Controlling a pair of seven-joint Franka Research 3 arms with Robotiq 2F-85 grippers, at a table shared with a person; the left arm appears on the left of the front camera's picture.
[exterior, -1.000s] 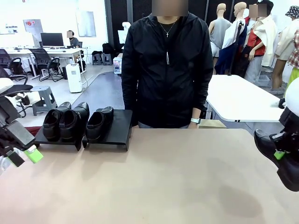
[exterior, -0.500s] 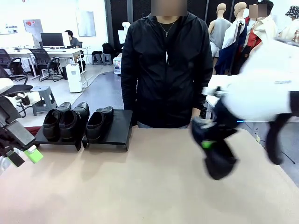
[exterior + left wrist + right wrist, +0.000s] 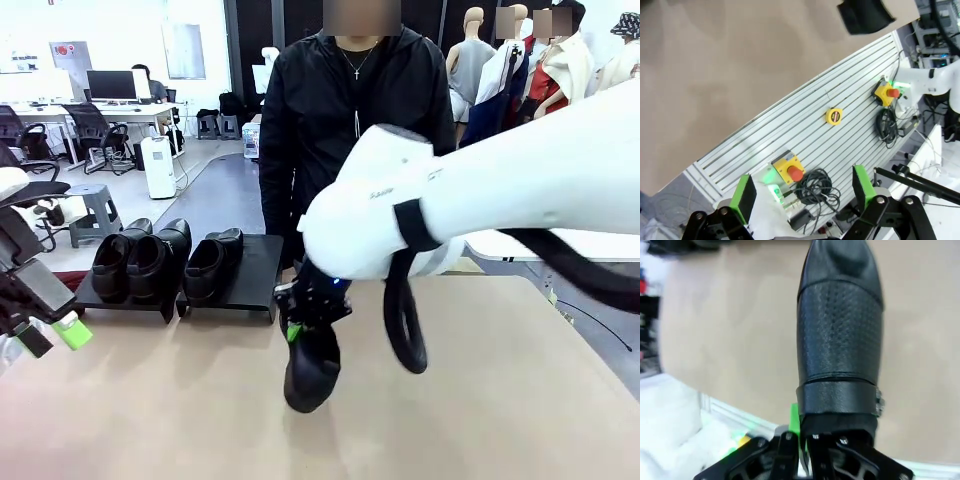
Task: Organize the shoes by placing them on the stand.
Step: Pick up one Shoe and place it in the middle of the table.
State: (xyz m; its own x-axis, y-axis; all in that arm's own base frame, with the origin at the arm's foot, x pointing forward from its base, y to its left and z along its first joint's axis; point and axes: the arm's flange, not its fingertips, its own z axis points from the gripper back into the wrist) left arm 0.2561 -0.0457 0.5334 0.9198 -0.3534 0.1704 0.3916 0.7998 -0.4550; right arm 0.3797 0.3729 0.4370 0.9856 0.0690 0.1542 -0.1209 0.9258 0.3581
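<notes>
The right claw (image 3: 300, 322) has swung from the right edge to the middle of the tabletop (image 3: 480, 400), clamped on the fourth shoe (image 3: 312, 368). Next it sets the shoe down in front of the stand (image 3: 258, 270). The left claw (image 3: 805, 192) hangs wide.

Robot lab: office desks (image 3: 110, 108), monitors (image 3: 111, 84).

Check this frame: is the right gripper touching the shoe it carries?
Touching. In the right wrist view the right gripper is shut on the back rim of the shoe; the front view shows the shoe hanging toe-down from it above the table.
</notes>
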